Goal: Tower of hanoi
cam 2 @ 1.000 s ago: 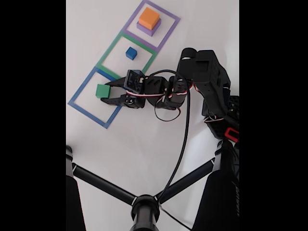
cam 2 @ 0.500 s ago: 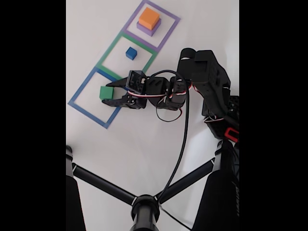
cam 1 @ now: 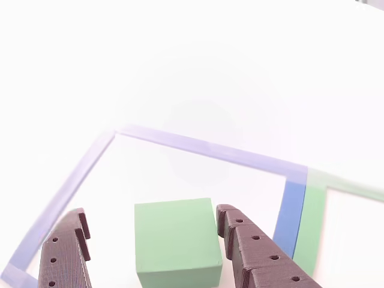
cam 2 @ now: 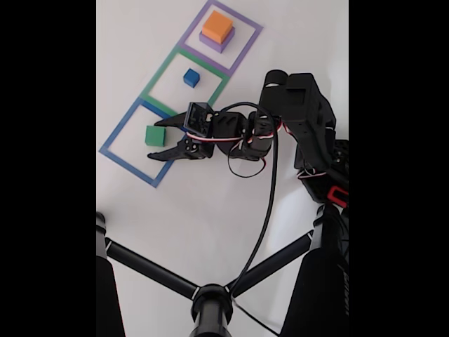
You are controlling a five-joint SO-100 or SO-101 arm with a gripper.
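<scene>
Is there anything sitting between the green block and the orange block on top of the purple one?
Yes: in the fixed view a small blue block sits in the middle square, between the green block and the orange block.

gripper (cam 2: 158,138) spread open | green cube (cam 2: 154,135) just beside it (inside blue square (cam 2: 114,156))

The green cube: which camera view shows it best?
The other view: the green cube is large and sharp there, between the open gripper fingers. The fixed view shows it small, but places it inside the blue square outline.
</scene>
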